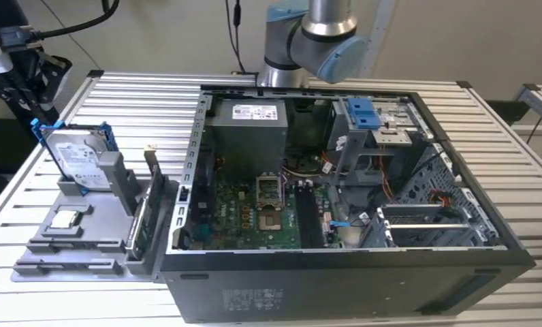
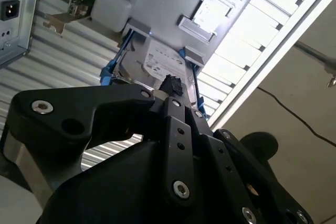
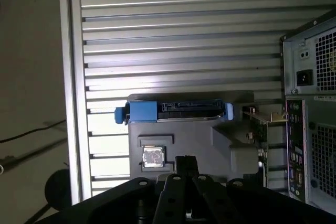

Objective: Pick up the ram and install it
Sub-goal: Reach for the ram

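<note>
ribbed bare-metal table (image 1: 144,88), matt grey plastic tray (image 1: 62,262), shiny metal hard drive (image 1: 75,157), matt black hand (image 2: 171,86)

One ram (image 1: 137,230) — one drive (image 1: 75,160) — one case (image 1: 344,286)

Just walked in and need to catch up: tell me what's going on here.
A robot arm is set to fit ram into an open PC case on a slatted table. Its gripper hangs over the grey holder beside the case. The ram stands on edge in that holder, near the hard drive, and is not yet picked up.
</note>
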